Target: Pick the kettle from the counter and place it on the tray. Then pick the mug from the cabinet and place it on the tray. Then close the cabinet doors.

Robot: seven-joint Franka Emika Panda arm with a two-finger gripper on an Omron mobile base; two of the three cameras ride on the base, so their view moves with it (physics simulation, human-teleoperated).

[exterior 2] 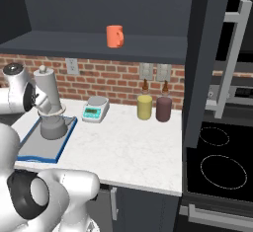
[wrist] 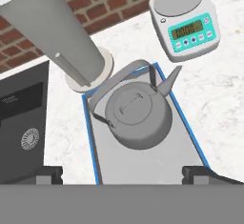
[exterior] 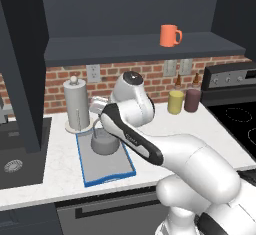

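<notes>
Gripper (wrist: 124,173) fingers (wrist: 47,174) spread wide, holding nothing, hovering above the kettle (wrist: 137,118) sitting on the tray (wrist: 186,127).

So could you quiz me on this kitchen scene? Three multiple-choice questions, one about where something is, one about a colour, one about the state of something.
1. Where does the kettle sit?
A. on the stove
B. on the tray
C. in the sink

2. What colour is the mug on the cabinet shelf?
A. orange
B. green
C. white

3. How do the robot's jaws stand?
A. closed on the kettle's handle
B. closed on the mug
C. open, holding nothing

Answers:
1. B: the hand view shows the kettle inside the tray's blue rim.
2. A: both base views show an orange mug on the dark shelf.
3. C: in the hand view the gripper has its tips far apart, above the kettle and clear of it.
</notes>
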